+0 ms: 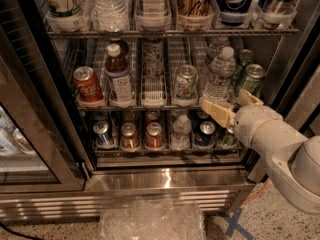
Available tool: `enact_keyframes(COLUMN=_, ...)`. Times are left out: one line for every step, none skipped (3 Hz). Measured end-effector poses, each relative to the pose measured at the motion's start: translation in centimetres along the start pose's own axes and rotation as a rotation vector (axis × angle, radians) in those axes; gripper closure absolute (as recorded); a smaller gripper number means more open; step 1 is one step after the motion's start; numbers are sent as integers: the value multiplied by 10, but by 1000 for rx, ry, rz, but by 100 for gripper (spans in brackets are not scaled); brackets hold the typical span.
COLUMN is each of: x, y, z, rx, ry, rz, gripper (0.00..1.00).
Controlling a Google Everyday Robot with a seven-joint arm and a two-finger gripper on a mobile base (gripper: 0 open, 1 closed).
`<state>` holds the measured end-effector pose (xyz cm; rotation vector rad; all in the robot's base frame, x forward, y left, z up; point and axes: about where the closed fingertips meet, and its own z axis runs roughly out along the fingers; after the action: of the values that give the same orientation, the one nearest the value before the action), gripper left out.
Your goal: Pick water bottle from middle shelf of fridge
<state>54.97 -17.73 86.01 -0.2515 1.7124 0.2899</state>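
The water bottle (219, 75) is clear ribbed plastic with a white cap and a pale label. It stands upright on the right part of the middle shelf (150, 105), a wire rack in the open fridge (165, 176). My gripper (231, 105) is open and empty, just below and in front of the bottle's base at the shelf's front edge. One finger (216, 111) points left under the bottle. The other finger (248, 98) lies to the bottle's right, in front of a green can (251, 77).
On the middle shelf stand a red cola can (88, 86), a brown-drink bottle (119, 74) and a pale can (185, 82). Short cans and a small clear bottle (180, 131) fill the lower rack. The glass door (30, 134) at left is closed. Crumpled clear plastic (150, 219) lies on the floor.
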Motion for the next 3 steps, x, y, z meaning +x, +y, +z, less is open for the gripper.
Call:
enact_keyframes(x=-3, y=-2, z=17, rx=35, ry=-28, rz=4, gripper=18)
enact_keyframes(x=-3, y=-2, z=17, rx=34, ry=-28, rz=4, gripper=20)
enact_keyframes(x=-3, y=-2, z=17, rx=34, ry=-29, rz=4, gripper=22)
